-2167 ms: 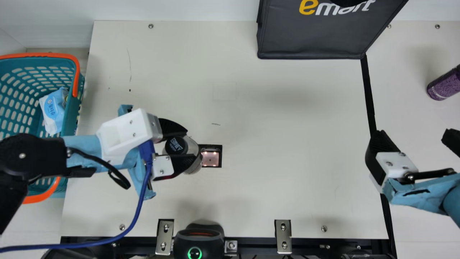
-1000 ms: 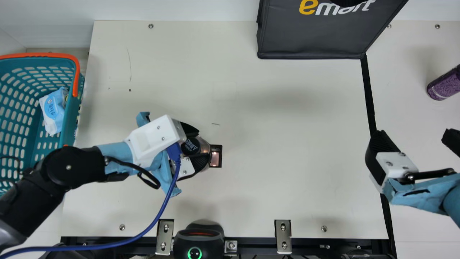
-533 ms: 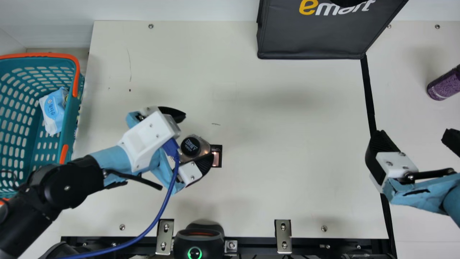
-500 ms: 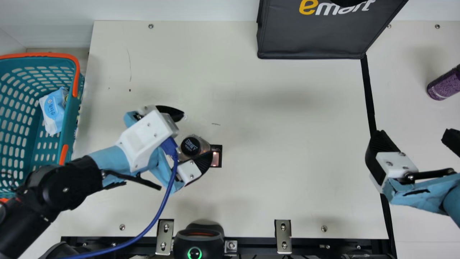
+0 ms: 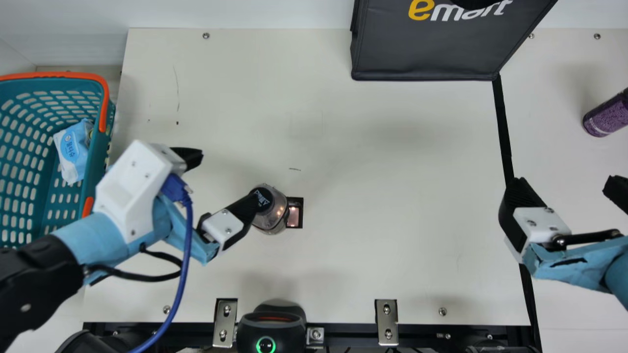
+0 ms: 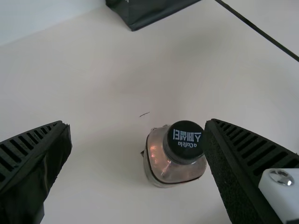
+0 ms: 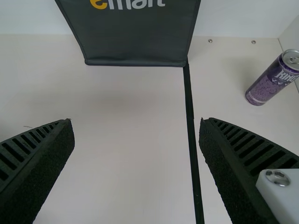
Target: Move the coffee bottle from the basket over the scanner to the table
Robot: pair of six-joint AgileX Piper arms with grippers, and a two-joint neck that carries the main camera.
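Clear coffee bottle with black cap: standing upright on the cream table, left of centre, cap up, partly hiding the lit scanner window with black border from the main view; cannot tell if resting on that window.
Left gripper with black ribbed fingers: spread wide, close to the bottle on its left side; one fingertip overlapping the cap in view, contact impossible to tell; most of the gap lying toward the far finger.
Right gripper with black ribbed fingers: also spread wide, holding nothing, hanging by the black strip along the table's right side.
Open room: broad from bottle across to the right gripper, and from bottle up toward the bag; narrower toward the near edge.
Far edge: taken up right of centre by a black fabric bag.
Near edge: lined with two metal brackets and a black device with green ring.
Left edge: flanked by a teal plastic basket with orange handle, holding a light blue packet; crossed by the left arm.
Beyond the strip: occupied by a purple can.
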